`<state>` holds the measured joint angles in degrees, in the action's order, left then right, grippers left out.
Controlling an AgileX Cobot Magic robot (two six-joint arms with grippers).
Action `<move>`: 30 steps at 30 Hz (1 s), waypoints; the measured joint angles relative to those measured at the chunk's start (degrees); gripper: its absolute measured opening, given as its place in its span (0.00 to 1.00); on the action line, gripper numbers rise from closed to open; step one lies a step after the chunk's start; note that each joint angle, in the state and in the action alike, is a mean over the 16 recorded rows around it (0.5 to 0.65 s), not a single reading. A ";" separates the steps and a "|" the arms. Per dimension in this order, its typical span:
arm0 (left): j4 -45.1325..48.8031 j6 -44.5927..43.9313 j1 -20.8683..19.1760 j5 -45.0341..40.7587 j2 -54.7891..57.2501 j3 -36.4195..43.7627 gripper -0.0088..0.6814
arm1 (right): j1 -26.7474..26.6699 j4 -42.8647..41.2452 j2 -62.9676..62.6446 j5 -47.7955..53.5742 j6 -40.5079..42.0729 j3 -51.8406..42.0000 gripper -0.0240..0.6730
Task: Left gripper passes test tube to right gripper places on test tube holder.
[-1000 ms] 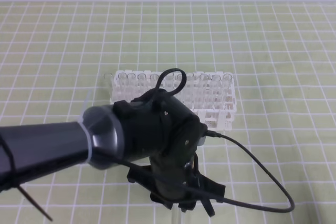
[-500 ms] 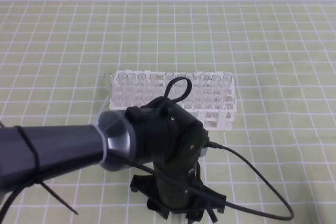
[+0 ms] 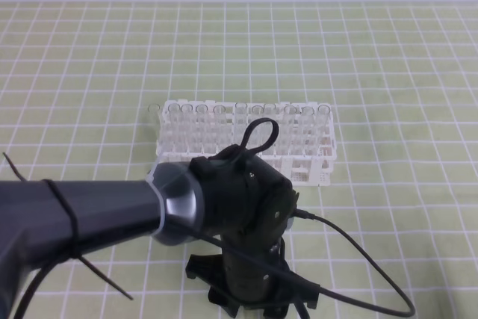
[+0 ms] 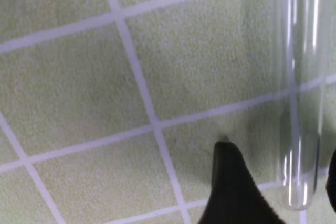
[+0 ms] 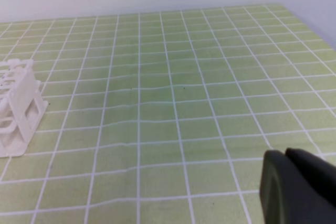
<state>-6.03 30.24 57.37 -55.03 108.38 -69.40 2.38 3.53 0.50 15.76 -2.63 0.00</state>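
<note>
Black arm housing (image 3: 112, 211) fills the lower left of your high view and hides what is under it: the left gripper (image 3: 258, 300) is cut off by the bottom edge, so from there you cannot see its jaws or the tube. Behind it, the white holder (image 3: 317, 156) stands on the green checked cloth (image 3: 388, 72) with clear tubes (image 3: 194, 121) in its back rows; its front left part is covered by the wrist. A thin black cable (image 3: 358, 255) loops from the wrist out to the right.

Compared with a second ago, the arm has slid lower and to the right in the high view, so more of the holder's front shows and less of the gripper does.

In your left wrist view, one dark fingertip (image 4: 233, 182) rises from the bottom edge and a sliver of the other sits at the right edge. The jaws stand apart. The test tube (image 4: 302, 87) lies between them on the cloth, gripped by neither, its long axis running up and down the picture with the rounded end toward the bottom; its upper end is cut off at the top.

In your right wrist view, the right gripper (image 5: 299, 184) shows only as a dark mass in the lower right corner, fingers pressed together and holding nothing, well apart from the holder's end (image 5: 18, 106) at the left edge.
</note>
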 joint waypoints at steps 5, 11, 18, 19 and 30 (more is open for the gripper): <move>0.15 0.06 0.00 -0.01 0.14 -0.02 0.37 | 0.00 0.00 0.00 0.00 0.00 0.00 0.01; 0.48 0.07 0.00 -0.05 0.19 -0.04 0.24 | 0.00 0.00 0.00 0.00 0.00 0.00 0.01; 0.80 0.07 0.00 -0.10 -0.31 -0.04 0.18 | 0.00 0.00 0.00 0.00 0.00 0.00 0.01; 0.85 0.07 0.00 -0.10 -0.47 -0.04 0.17 | 0.00 0.00 0.00 0.00 0.00 0.00 0.01; 4.85 -0.04 0.54 -0.07 -6.27 0.06 0.17 | 0.00 0.00 0.00 0.00 0.00 0.00 0.01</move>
<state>-1.18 30.19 57.90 -55.10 102.12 -69.34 2.38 3.53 0.50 15.76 -2.63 0.00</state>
